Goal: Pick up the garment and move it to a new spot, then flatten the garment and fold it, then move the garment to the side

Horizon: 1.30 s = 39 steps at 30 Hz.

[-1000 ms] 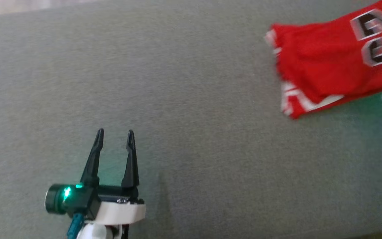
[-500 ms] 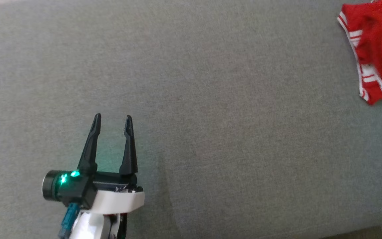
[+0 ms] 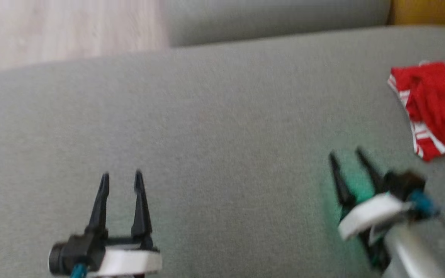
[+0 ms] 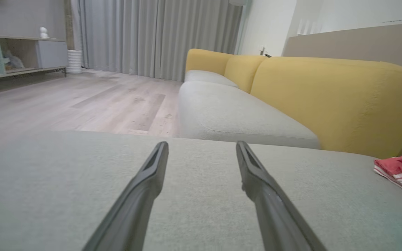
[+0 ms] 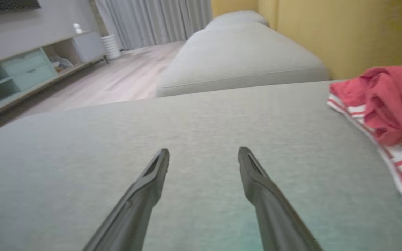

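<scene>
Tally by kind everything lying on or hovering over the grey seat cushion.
red garment: 1
grippers: 2 (left gripper, right gripper, both open)
Total: 3

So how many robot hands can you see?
2. The left hand is low on the left over the grey cushion, open. The right hand is low on the right, open too, near the red shirt.

Grey-and-yellow sofa (image 4: pixel 243 118) (wood floor (image 4: pixel 82 101))

The right gripper (image 3: pixel 345 152) has let go of the garment (image 3: pixel 439 100) and drawn back, fingers (image 3: pixel 339 179) apart.
</scene>
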Motion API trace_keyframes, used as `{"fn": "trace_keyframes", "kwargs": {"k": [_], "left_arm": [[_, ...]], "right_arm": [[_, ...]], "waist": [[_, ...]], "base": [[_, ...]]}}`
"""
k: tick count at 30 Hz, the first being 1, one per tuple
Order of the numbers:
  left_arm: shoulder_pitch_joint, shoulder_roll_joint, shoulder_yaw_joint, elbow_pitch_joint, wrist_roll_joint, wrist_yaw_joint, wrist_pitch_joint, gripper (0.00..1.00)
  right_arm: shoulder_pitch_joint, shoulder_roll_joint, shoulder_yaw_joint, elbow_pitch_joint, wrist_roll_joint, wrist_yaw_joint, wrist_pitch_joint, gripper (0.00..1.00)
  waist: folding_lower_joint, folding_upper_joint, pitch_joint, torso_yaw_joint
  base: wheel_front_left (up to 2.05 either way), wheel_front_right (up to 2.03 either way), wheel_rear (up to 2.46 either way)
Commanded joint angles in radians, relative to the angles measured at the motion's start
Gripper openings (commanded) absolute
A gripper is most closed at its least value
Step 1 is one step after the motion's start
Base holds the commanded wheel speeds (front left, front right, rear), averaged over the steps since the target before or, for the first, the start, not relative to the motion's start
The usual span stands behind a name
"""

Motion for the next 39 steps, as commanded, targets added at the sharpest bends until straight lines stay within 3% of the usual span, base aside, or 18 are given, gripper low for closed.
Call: {"fn": "trace_keyframes", "kwargs": {"k": [1,3,10,31,32,39], "left_arm": [[0.004,-0.002,0.037,-0.025,0.001,0.004,-0.010,1.00],[0.034,-0.002,0.048,-0.030,0.010,0.007,-0.010,1.00],[0.114,-0.002,0.082,-0.058,0.034,0.001,-0.010,1.00],[0.132,-0.002,0.072,-0.031,0.085,-0.022,-0.010,1.00],[0.165,0.002,0.044,-0.001,0.077,-0.019,0.000,0.00],[0.163,0.003,0.046,0.037,0.024,-0.022,0.012,0.00]], "right_arm": [[0.017,0.002,0.020,-0.041,0.012,-0.001,-0.019,1.00],[0.070,0.019,0.044,-0.109,-0.011,-0.001,-0.024,1.00],[0.255,0.084,-0.031,-0.335,-0.138,-0.001,-0.025,1.00],[0.310,0.120,-0.099,-0.363,-0.190,-0.001,-0.025,1.00],[0.342,0.122,-0.119,-0.328,-0.184,0.000,-0.015,0.00],[0.346,0.121,-0.122,-0.293,-0.130,0.000,-0.006,0.00]], "waist": [[0.0003,0.0000,-0.088,0.041],[0.0003,0.0000,-0.112,0.047],[0.0003,0.0000,-0.157,0.051],[0.0003,0.0000,-0.172,0.053],[0.0003,0.0000,-0.173,0.053],[0.0003,0.0000,-0.170,0.051]], "base": [[0.00,0.00,0.00],[0.00,0.00,0.00],[0.00,0.00,0.00],[0.00,0.00,0.00],[0.00,0.00,0.00],[0.00,0.00,0.00]]}}
